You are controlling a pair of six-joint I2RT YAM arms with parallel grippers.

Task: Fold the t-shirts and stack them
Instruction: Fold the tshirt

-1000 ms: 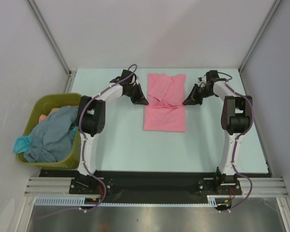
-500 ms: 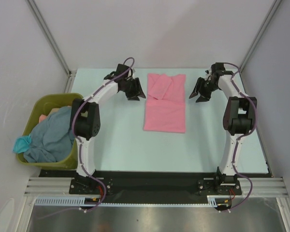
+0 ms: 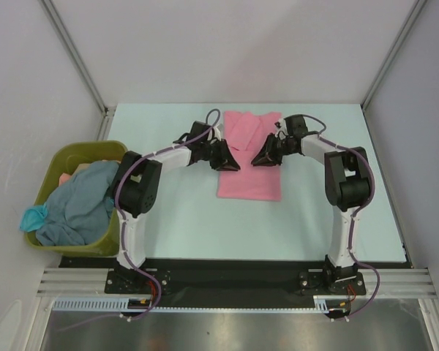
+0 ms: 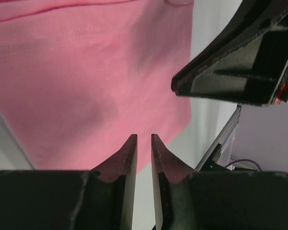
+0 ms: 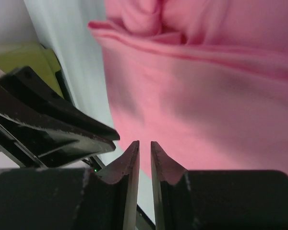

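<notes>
A bubblegum pink t-shirt (image 3: 249,179) lies folded into a narrow rectangle at the middle back of the table, its top part doubled over. My left gripper (image 3: 233,162) hovers over the shirt's left half and my right gripper (image 3: 257,159) over its right half, tips pointing at each other across the fold. In the left wrist view the left gripper (image 4: 143,136) shows a narrow empty gap above the pink cloth (image 4: 86,86). The right gripper (image 5: 144,143) looks the same above the cloth (image 5: 206,96). Neither holds anything.
An olive-green bin (image 3: 66,155) stands at the table's left edge, holding a dusty grey-blue shirt (image 3: 77,205) and a teal one (image 3: 33,216) spilling over its rim. Metal frame posts rise at the back corners.
Both grippers swung inward from beside the shirt to above its middle. Their jaws opened wide half a second ago and have since narrowed to a slim gap.
</notes>
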